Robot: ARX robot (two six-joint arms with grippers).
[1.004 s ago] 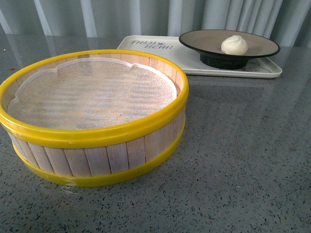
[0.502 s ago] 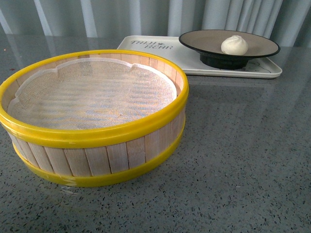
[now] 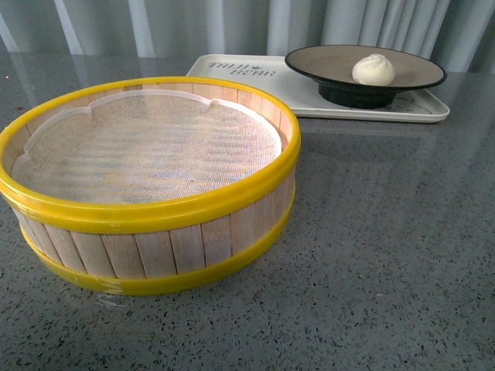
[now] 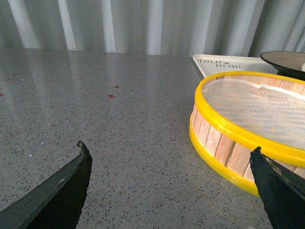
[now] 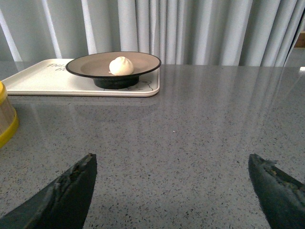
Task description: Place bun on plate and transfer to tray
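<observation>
The white bun (image 3: pixel 373 69) (image 5: pixel 121 66) lies on the brown, black-rimmed plate (image 3: pixel 332 63) (image 5: pixel 90 67). That plate stands on the cream tray (image 3: pixel 255 77) (image 5: pixel 43 81) at the back right of the table. Neither arm shows in the front view. My left gripper (image 4: pixel 169 152) hangs open over bare table, beside the steamer basket, nothing between its fingers. My right gripper (image 5: pixel 171 162) is open too, low over the grey table, well short of the tray.
A yellow-rimmed wooden steamer basket (image 3: pixel 147 224) (image 4: pixel 248 143) with a white cloth liner fills the near left of the table. The grey speckled tabletop (image 3: pixel 387 232) stretches to its right. Pale curtains hang behind the table.
The front view has shifted very slightly; the bun, plate, tray and basket have not moved.
</observation>
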